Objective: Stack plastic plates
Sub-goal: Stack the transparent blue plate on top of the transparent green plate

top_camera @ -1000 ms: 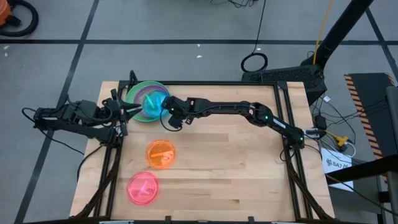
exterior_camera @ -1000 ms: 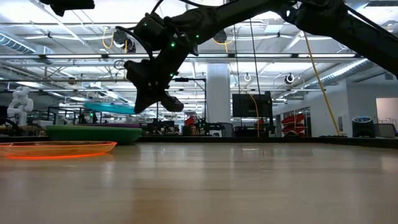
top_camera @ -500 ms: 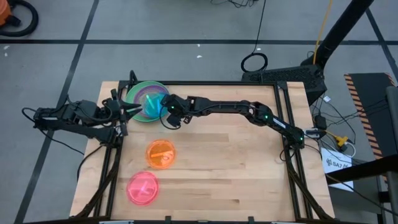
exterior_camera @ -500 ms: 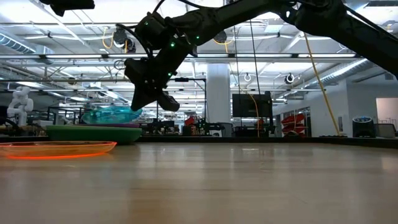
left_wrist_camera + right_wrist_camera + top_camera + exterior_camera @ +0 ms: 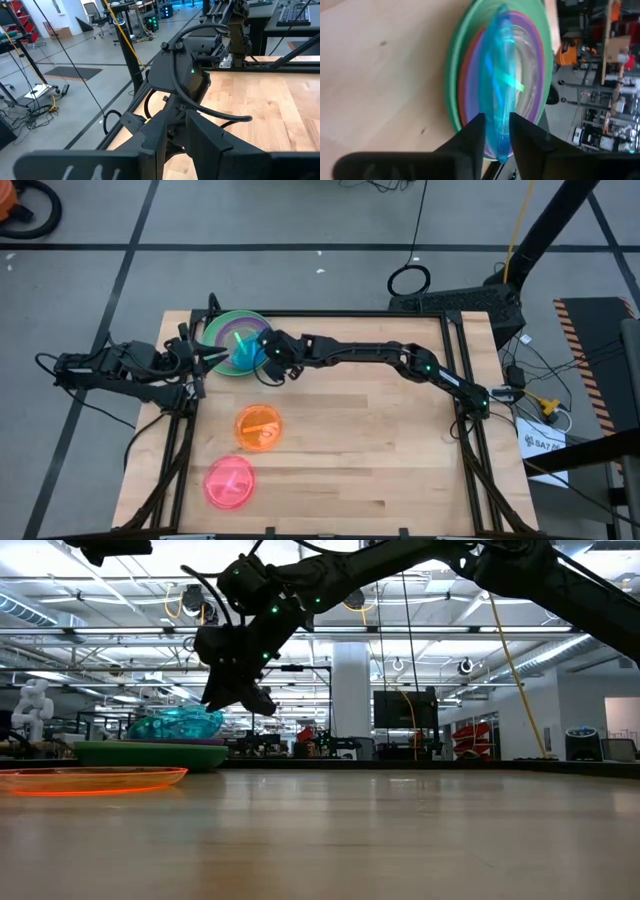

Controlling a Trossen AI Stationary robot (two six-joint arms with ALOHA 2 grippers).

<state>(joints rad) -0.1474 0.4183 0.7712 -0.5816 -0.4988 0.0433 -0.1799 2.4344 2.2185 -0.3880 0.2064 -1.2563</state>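
Teal plate (image 5: 499,95), translucent, between the dark jaws. Beyond it, stacked rims: purple plate (image 5: 530,60), red-orange plate (image 5: 463,75), light green plate (image 5: 451,65). Apart from the jaws: orange plate (image 5: 259,426), pink plate (image 5: 230,482), both translucent. Table (image 5: 380,450) pale wood grain.

Right arm stretched across toward the far left corner, right gripper (image 5: 262,352) jaws parted; left arm held raised beside the plate stack.

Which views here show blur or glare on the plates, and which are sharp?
Right wrist view: the teal plate smears into a streak between the right gripper fingers. Low view: the orange plate rim glows brightly. High view: the pink plate is sharp, evenly lit.
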